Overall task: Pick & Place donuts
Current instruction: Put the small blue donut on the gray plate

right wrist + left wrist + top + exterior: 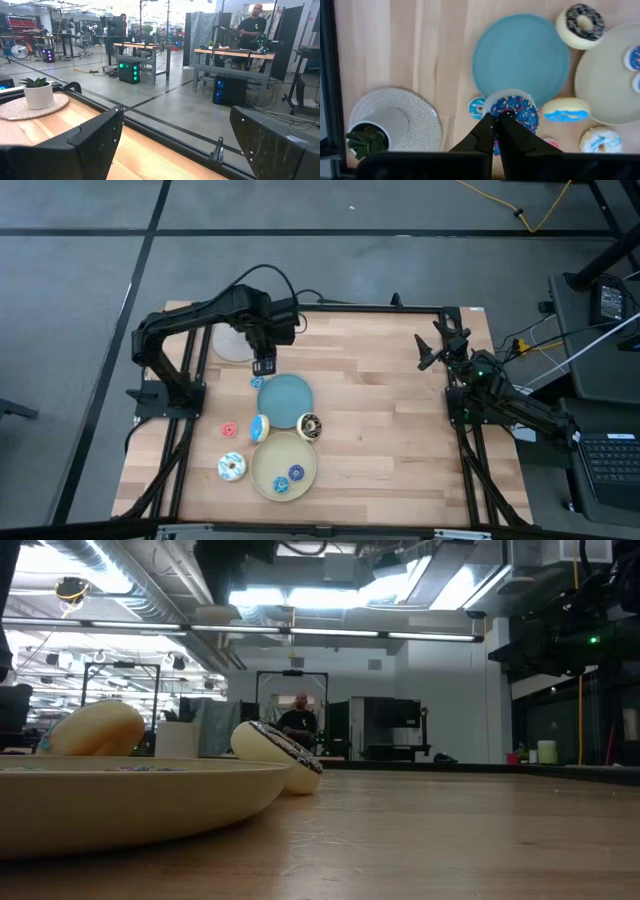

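Left gripper (499,119) hangs over the far left rim of the blue plate (520,52), fingers pinched on a blue sprinkled donut (514,107), probably carrying it to a plate. Both plates sit close together, with more donuts ringed round them: a tiny blue one (477,107) just beside the held one, and a chocolate one (309,426) between the plates. Bare wood lies wide toward the right gripper (432,352), which waits with fingers apart by the far edge.

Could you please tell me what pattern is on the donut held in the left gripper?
Blue icing with multicoloured sprinkles on the donut in the left gripper; left wrist view shows it best.
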You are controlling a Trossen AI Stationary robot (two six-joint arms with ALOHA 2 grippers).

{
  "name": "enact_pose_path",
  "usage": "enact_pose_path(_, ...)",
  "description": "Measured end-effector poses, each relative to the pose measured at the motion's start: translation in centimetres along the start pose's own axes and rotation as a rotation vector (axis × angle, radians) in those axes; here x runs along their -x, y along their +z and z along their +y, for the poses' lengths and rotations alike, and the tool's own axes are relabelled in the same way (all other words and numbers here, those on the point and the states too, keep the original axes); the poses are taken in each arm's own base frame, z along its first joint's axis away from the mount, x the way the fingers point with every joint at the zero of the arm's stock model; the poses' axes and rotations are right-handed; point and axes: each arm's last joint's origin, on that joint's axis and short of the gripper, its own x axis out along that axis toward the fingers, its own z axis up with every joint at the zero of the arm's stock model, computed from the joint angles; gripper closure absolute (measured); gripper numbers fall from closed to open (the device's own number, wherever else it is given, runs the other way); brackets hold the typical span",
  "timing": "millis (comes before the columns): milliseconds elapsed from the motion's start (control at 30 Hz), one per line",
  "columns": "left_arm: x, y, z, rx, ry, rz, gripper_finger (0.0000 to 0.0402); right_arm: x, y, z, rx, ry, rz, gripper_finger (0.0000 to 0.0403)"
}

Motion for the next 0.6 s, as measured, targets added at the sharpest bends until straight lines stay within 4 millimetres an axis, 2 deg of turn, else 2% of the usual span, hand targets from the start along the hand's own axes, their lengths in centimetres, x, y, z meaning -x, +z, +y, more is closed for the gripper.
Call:
enact_pose_path(200,1.7,-1.2,-2.3,-0.077,-0.022,-0.06,0.0389,0.0,0.0,0.0,0.0,0.0,0.0,0.0038)
enact_pose_path(600,3.9,-3.3,-6.9,-0.199,-0.234,-0.124,0.0389,0.0,0.0,0.0,0.0,0.0,0.0,0.0038)
